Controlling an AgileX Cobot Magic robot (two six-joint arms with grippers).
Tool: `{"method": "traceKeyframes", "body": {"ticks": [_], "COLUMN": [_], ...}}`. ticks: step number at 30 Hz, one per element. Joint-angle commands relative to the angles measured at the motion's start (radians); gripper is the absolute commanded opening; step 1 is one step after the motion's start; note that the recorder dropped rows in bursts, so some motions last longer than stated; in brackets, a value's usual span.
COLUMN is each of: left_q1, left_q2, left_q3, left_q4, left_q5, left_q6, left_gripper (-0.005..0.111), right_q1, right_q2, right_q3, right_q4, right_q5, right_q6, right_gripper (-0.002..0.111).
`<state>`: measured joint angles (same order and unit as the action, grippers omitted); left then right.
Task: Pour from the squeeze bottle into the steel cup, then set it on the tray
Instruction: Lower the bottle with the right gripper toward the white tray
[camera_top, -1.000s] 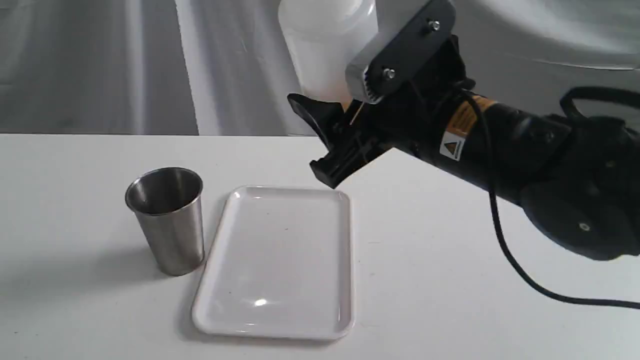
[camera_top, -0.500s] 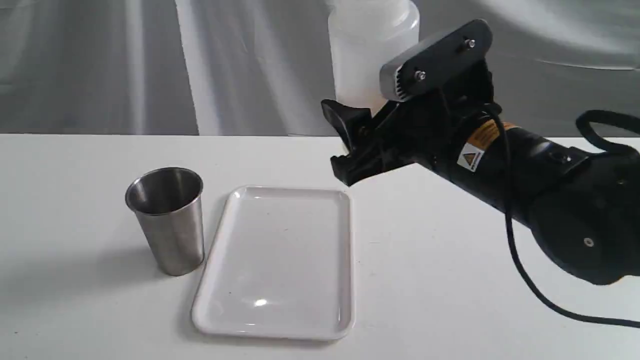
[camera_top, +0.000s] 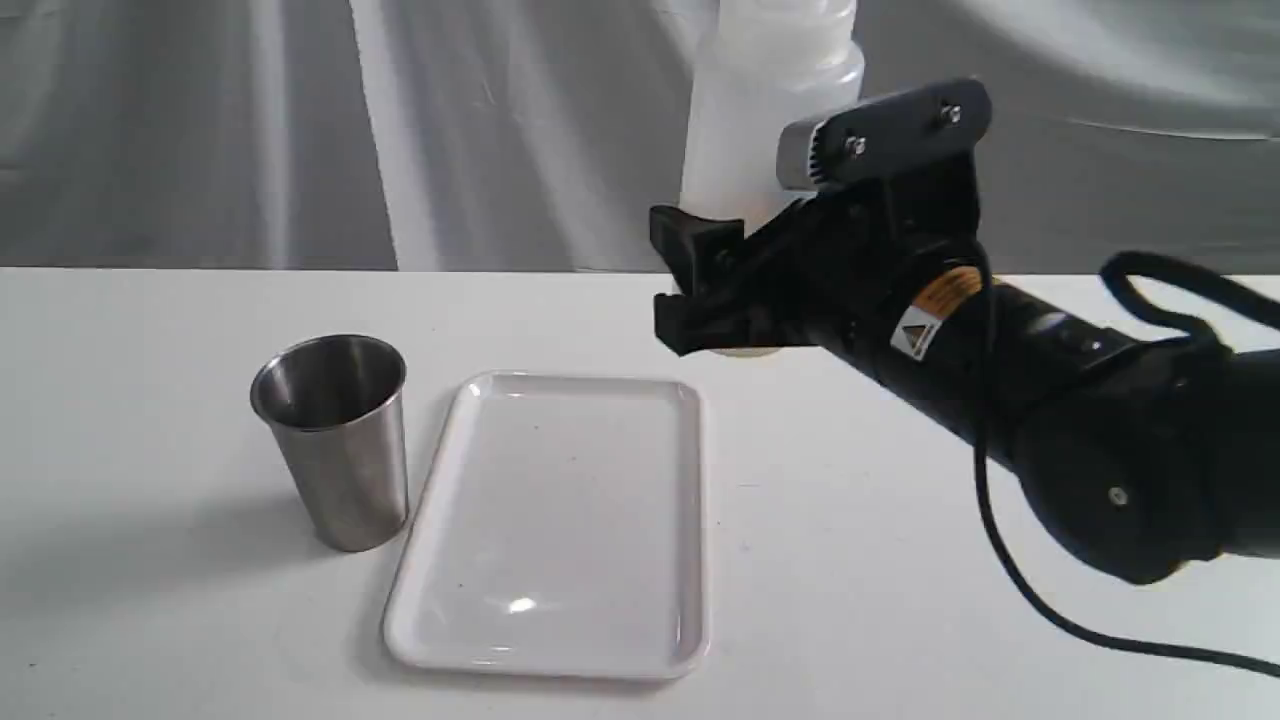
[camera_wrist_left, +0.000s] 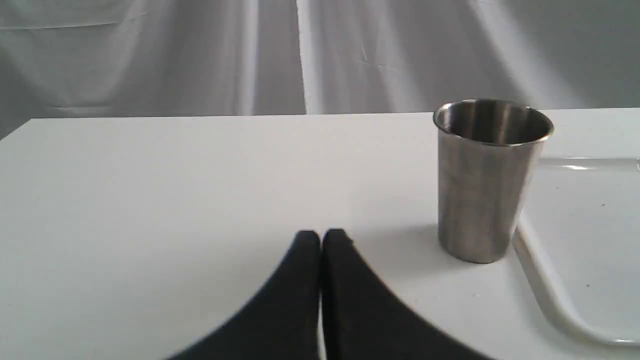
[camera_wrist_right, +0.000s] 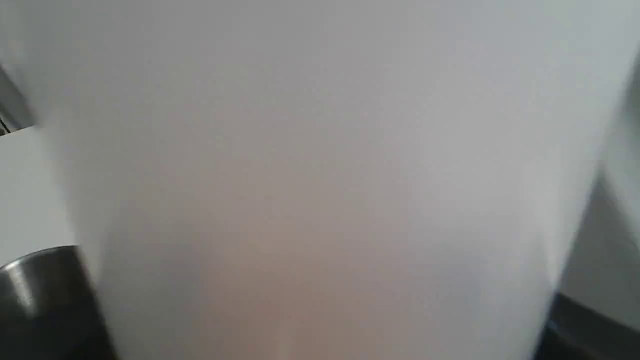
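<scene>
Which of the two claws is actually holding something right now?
The right claw: it grips the squeeze bottle. The left claw is shut on nothing, its tips together well away from the steel cup.

the only signs stand on the black right arm (camera_top: 1050, 370), just behind the right gripper (camera_top: 735, 290). a small white sticker (camera_top: 915, 330) bears a black warning triangle. at about one o'clock from it, touching or nearly so, sits an orange-yellow label (camera_top: 948, 287) with dark print too small to read. no word, brand or number is legible in any view.
</scene>
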<state>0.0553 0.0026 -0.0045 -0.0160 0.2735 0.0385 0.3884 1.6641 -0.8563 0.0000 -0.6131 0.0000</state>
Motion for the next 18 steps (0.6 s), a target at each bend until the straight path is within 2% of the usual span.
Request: {"method": "traceKeyframes", "body": {"ticks": [1,6,18], "left_q1": [-0.008,-0.008,-0.008], "left_q2": [-0.003,-0.003,-0.003], "left_q3": [0.004,0.004,0.004], "left_q4": [-0.001,-0.001,-0.001], "left_q5": [-0.008,-0.008,-0.008], "left_q6": [-0.004,-0.001,-0.004], "left_gripper": [0.0,0.0,0.0], "right_q1": [0.01,0.011,0.011], "right_q2": [0.045,0.116,0.256], "right_q3": [0.0,-0.011,-0.066], "right_q4": [0.0,-0.071,-0.178], "right_q5": [-0.118,-0.203,-0.229], "right_q6": [0.01,0.031,0.034], "right_gripper": [0.0,0.0,0.0]}}
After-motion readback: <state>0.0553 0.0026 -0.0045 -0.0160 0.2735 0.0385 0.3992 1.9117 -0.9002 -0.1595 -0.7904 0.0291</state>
